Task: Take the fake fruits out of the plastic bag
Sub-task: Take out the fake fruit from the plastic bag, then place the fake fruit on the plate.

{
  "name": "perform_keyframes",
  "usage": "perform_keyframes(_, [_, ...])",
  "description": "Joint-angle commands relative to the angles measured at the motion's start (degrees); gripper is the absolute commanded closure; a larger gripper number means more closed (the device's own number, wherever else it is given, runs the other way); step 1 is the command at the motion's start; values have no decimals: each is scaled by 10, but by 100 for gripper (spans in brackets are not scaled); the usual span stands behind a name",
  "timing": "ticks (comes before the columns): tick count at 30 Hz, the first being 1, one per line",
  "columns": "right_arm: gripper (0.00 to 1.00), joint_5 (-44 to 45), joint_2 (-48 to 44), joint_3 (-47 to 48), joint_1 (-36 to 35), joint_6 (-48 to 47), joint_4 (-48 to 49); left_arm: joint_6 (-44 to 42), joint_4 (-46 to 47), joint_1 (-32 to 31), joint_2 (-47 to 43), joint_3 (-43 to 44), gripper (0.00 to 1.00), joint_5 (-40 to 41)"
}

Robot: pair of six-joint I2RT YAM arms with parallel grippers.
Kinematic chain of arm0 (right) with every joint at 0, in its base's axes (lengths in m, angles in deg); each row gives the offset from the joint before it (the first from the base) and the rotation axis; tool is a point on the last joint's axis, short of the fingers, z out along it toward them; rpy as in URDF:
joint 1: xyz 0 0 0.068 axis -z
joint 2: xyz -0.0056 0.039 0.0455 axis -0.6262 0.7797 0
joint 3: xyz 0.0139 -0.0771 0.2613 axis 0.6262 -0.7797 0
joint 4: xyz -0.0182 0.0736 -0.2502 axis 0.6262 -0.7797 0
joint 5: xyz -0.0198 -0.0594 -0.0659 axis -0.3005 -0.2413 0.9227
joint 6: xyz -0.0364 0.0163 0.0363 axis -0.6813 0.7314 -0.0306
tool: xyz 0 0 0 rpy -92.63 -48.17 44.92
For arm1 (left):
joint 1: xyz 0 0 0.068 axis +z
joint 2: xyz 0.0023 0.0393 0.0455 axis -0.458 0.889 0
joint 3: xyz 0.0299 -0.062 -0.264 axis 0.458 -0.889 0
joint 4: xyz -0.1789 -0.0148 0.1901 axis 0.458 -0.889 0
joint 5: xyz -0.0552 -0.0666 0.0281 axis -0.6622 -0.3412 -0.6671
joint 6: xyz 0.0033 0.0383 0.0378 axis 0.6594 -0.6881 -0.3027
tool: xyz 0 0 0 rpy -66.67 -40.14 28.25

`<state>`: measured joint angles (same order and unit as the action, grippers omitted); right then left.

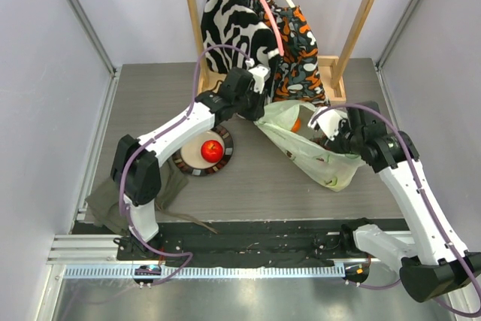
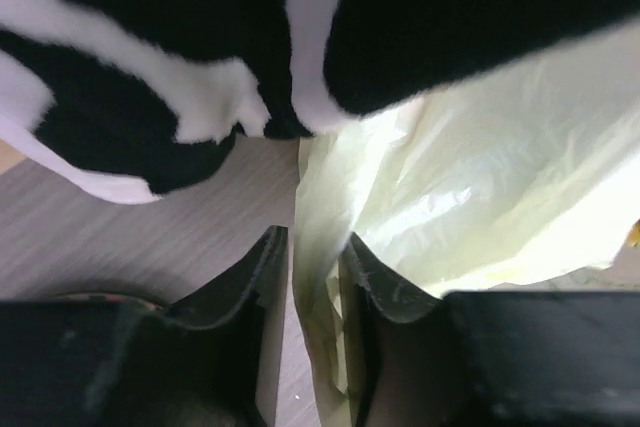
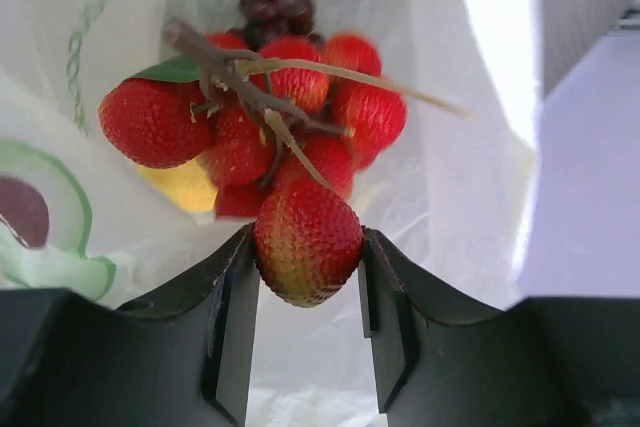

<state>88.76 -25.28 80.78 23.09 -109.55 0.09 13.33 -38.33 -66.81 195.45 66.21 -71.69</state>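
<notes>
Right jaws clamp a strawberry (image 3: 308, 239), nearest of a stem-linked cluster (image 3: 340, 112) inside the bag (image 1: 331, 165) on the surface (image 1: 263, 189). Left jaws straddle a fold (image 2: 320, 277) at the bag's edge, but whether they pinch it I cannot tell. If that hold is loose, the stiff stems (image 3: 250, 97) may snag the thin, crinkly film and drag the bag along. The glossy, pebbled berry could squirt free. Round dark grapes (image 3: 275, 2) sit behind.

Garments (image 1: 233, 20) + wood frame (image 1: 362, 20) block behind bag (image 1: 331, 167); table (image 1: 270, 189) in frt free.
</notes>
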Motion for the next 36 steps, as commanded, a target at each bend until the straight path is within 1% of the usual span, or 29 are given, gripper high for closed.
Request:
perform_keyframes(1, [75, 30, 14, 101, 2, 76, 80, -7, 17, 4, -29, -36, 63, -27])
perform_keyframes(3, [74, 18, 28, 135, 1, 100, 112, -10, 18, 4, -40, -45, 56, -50])
perform_keyframes(4, [74, 10, 34, 170, 2, 123, 122, -13, 17, 4, -44, -45, 49, -57])
perform_keyframes(6, [74, -26, 62, 207, 2, 141, 143, -22, 13, 4, -54, -40, 42, -71])
perform_keyframes(7, [74, -48, 74, 246, 1, 148, 146, -27, 11, 4, -65, -32, 38, -72])
perform_keyframes(9, [73, -57, 108, 284, 2, 164, 149, -54, 4, 4, -78, -18, 33, -75])
perform_keyframes(10, [74, -57, 118, 316, 2, 166, 148, -64, -16, 4, -88, -1, 29, -71])
perform_keyframes(12, [74, -67, 132, 342, 2, 161, 143, -87, -39, 6, -101, 15, 27, -56])
perform_keyframes(13, [73, -85, 134, 367, 1, 162, 142, -93, -62, 8, -122, 20, 21, -52])
perform_keyframes(14, [73, -98, 137, 384, 2, 173, 136, -95, -73, 14, -134, 28, 18, -51])
perform_keyframes(15, [73, -110, 145, 402, 2, 182, 131, -96, -89, 18, -149, 29, 13, -49])
perform_keyframes(16, [73, -132, 152, 436, 2, 192, 123, -100, -98, 22, -164, 27, 11, -52])
perform_keyframes(17, [73, -145, 158, 451, 2, 204, 108, -105, -105, 33, -196, 21, 10, -54])
perform_keyframes(19, [73, -184, 171, 477, 0, 219, 86, -104, -115, 49, -229, 3, 9, -42])
perform_keyframes(20, [73, -210, 172, 479, -10, 219, 76, -101, -115, 77, -260, -19, 9, -42])
perform_keyframes(22, [72, -230, 175, 481, -27, 219, 70, -90, -113, 114, -287, -37, 9, -32])
perform_keyframes(23, [72, -236, 178, 482, -51, 217, 67, -87, -113, 154, -305, -53, 9, -26])
perform_keyframes(24, [72, -237, 187, 485, -70, 211, 66, -82, -103, 174, -314, -61, 9, -20])
perform_keyframes(25, [72, -238, 192, 484, -85, 205, 64, -69, -98, 211, -321, -71, 10, -9])
perform_keyframes(26, [72, -241, 198, 484, -121, 201, 66, -60, -91, 229, -334, -78, 10, -8])
perform_keyframes(27, [72, -238, 203, 482, -140, 197, 71, -48, -77, 248, -340, -91, 10, -13])
perform_keyframes(28, [72, -234, 218, 480, -157, 193, 82, -25, -70, 286, -346, -97, 11, -29])
perform_keyframes(30, [72, -234, 238, 476, -206, 179, 93, 1, -55, 324, -369, -111, 12, -44])
perform_keyframes(31, [73, -232, 253, 471, -221, 166, 113, 9, -53, 355, -378, -116, 12, -48])
perform_keyframes(33, [73, -231, 272, 447, -246, 157, 140, 15, -55, 376, -402, -125, 12, -54])
perform_keyframes(34, [73, -230, 292, 439, -251, 153, 173, 15, -56, 392, -410, -130, 12, -56])
perform_keyframes(35, [73, -228, 304, 431, -254, 153, 189, 13, -58, 393, -418, -134, 12, -57])
perform_keyframes(36, [73, -218, 317, 422, -260, 155, 222, 13, -60, 414, -434, -143, 12, -58])
